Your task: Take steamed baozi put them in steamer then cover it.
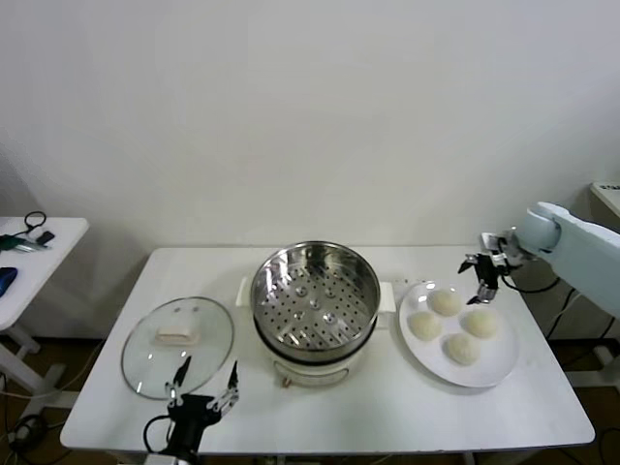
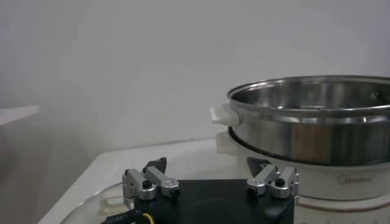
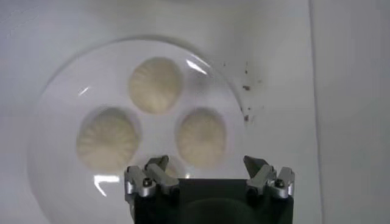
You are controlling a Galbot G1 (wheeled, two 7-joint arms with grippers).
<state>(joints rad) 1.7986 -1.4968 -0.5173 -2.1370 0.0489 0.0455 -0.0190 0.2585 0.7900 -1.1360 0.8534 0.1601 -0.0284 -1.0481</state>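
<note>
- Looking down from the head camera, I see the steamer (image 1: 316,298) at the middle of the white tabletop (image 1: 387,407), its perforated steel basket uncovered and with nothing in it.
- My right pincer (image 1: 481,274) hangs above the far edge of the white plate (image 1: 494,373), fingers apart, gripping nothing.
- On that plate, to the right of the steamer, lie four steamed baozi (image 1: 447,302), close together but not stacked.
- From the right wrist camera I make out three of the buns clearly (image 3: 156,84); the fourth is mostly hidden behind the pincer's body.
- The cover (image 1: 177,346) lies flat on the tabletop to the left of the steamer, cream handle up.
- My left pincer (image 1: 203,387) is raised above the near edge of the tabletop, just by the cover's near rim, fingers apart and holding nothing.
- From the left wrist camera the steamer's steel wall (image 2: 311,128) stands close ahead of the spread fingers.
</note>
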